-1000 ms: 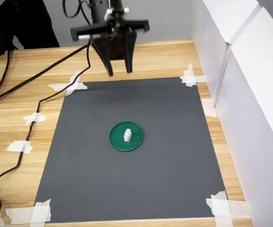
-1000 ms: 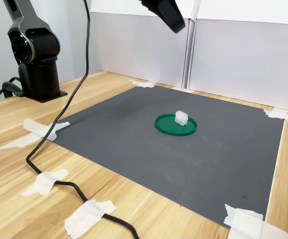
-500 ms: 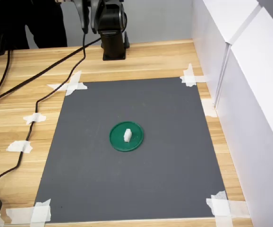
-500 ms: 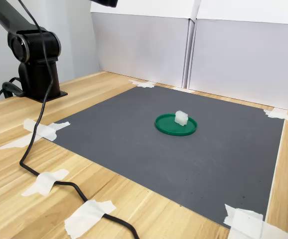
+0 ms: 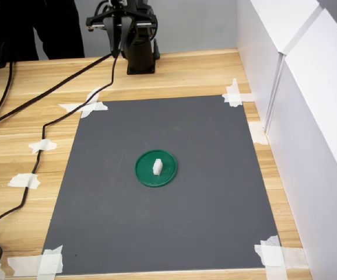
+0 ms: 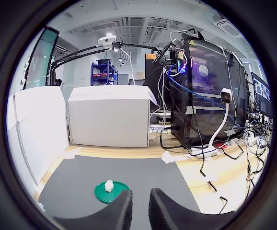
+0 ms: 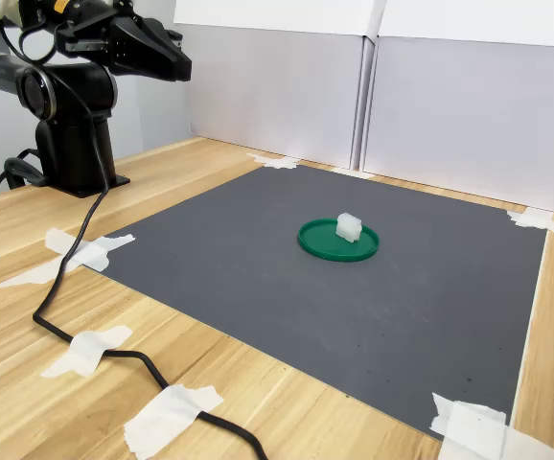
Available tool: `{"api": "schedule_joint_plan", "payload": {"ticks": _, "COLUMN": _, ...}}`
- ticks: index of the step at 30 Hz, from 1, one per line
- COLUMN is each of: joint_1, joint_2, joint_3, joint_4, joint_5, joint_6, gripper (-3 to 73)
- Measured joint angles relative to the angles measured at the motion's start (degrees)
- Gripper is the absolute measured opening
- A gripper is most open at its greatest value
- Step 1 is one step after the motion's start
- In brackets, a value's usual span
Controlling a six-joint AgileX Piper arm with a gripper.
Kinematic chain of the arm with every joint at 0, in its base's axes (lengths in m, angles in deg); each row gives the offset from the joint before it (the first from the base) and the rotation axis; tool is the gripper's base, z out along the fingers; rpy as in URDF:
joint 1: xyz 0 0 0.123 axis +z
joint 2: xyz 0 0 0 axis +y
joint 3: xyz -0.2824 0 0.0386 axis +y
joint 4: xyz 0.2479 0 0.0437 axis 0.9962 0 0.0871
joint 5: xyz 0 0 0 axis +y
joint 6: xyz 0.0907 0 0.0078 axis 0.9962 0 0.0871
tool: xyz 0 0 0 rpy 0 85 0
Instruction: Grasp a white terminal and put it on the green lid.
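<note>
White terminal (image 5: 157, 167) resting on the green lid (image 5: 155, 169), a little off the disc's centre, in both exterior views; the pair sits near the middle of the dark grey mat (image 5: 162, 192), which is taped at its corners to the wooden table (image 5: 34, 122).

Gripper (image 7: 175, 65) folded back above the arm's base (image 7: 74, 153), well apart from the lid and terminal and clear of the mat's edge. In the wrist view the two dark fingers (image 6: 160, 211) lie nearly together, parted only by a narrow slit, with nothing between them; the terminal (image 6: 109, 185) and lid (image 6: 110, 191) appear ahead of the fingertips and to the side of the finger nearest the white walls, untouched by either.

White panels (image 7: 373, 96) stand beyond the lid, on the far side from the fingers. A black cable (image 5: 52, 119) runs from the base across the table, held down by white tape pieces (image 5: 24, 181) beside the mat.
</note>
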Motion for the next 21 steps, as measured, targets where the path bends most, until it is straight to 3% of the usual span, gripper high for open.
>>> {"api": "schedule_joint_plan", "payload": {"ticks": 21, "joint_1": 0.1, "joint_2": -0.1, "joint_3": 0.6, "joint_4": 0.0, "joint_5": 3.3, "joint_6": -0.4, "gripper": 14.6}}
